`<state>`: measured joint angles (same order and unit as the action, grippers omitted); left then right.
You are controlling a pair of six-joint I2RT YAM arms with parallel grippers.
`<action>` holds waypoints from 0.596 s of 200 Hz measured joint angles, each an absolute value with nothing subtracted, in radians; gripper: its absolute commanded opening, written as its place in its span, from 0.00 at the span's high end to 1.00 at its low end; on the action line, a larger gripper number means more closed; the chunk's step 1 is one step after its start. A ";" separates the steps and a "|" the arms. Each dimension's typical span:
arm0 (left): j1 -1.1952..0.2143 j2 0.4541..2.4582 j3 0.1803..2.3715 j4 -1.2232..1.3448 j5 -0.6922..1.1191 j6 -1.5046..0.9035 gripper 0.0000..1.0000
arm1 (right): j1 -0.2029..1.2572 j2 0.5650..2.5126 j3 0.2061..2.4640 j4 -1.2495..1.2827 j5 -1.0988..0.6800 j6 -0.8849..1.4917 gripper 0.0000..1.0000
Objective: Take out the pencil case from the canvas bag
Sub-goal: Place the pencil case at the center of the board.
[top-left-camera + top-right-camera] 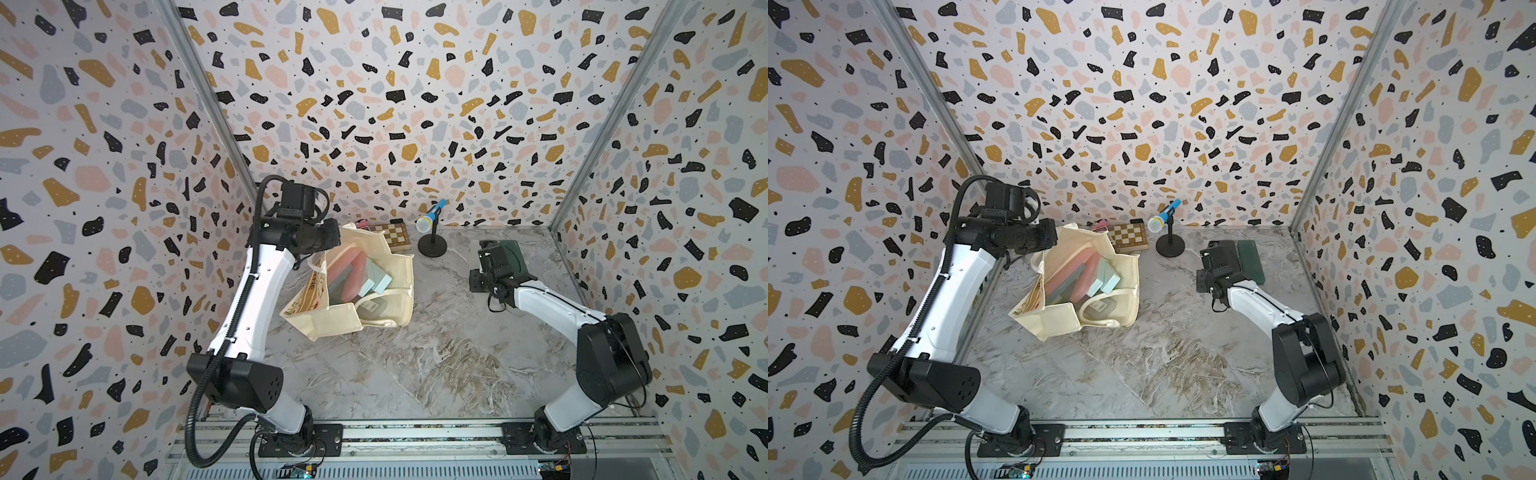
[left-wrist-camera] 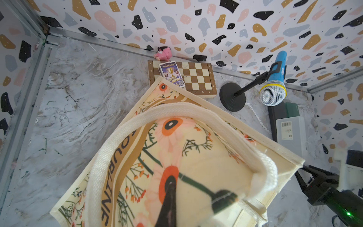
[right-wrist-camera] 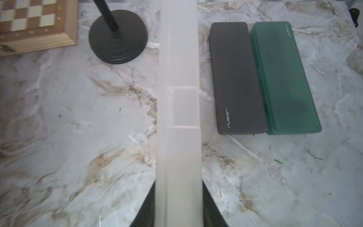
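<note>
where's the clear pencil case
Right wrist view: the clear case is in the right gripper, right side of the table, between the mic stand and the black case.

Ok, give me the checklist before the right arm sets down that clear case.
1. Right gripper clamps translucent case: ok.
2. Bare table below it: ok.
3. Clear of grey case and green case: ok, they lie alongside, apart.
4. Clear of microphone stand base: ok.
5. Left gripper shut on bag handle, canvas bag open: ok.
6. Case's height above table: cannot tell.
</note>
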<state>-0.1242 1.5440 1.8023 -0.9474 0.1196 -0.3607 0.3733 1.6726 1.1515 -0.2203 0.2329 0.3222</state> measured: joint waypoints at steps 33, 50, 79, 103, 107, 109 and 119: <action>-0.086 1.498 1.746 -0.925 0.161 -0.371 1.00 | 0.344 1.850 1.321 -0.248 0.266 0.294 0.92; -0.078 1.496 1.741 -0.915 0.178 -0.379 1.00 | 0.337 1.939 1.413 -0.270 0.294 0.267 0.92; -0.074 1.498 1.740 -0.912 0.194 -0.383 1.00 | 0.336 2.075 1.552 -0.313 0.364 0.220 0.91; -0.074 1.498 1.739 -0.911 0.202 -0.383 1.00 | 0.336 2.149 1.615 -0.344 0.410 0.193 0.89; -0.074 1.498 1.739 -0.911 0.202 -0.383 1.00 | 0.336 2.158 1.622 -0.346 0.419 0.190 0.88; -0.074 1.498 1.739 -0.911 0.202 -0.383 1.00 | 0.336 2.162 1.626 -0.346 0.423 0.188 0.88; -0.074 1.498 1.738 -0.910 0.204 -0.384 1.00 | 0.336 2.180 1.651 -0.352 0.446 0.180 0.87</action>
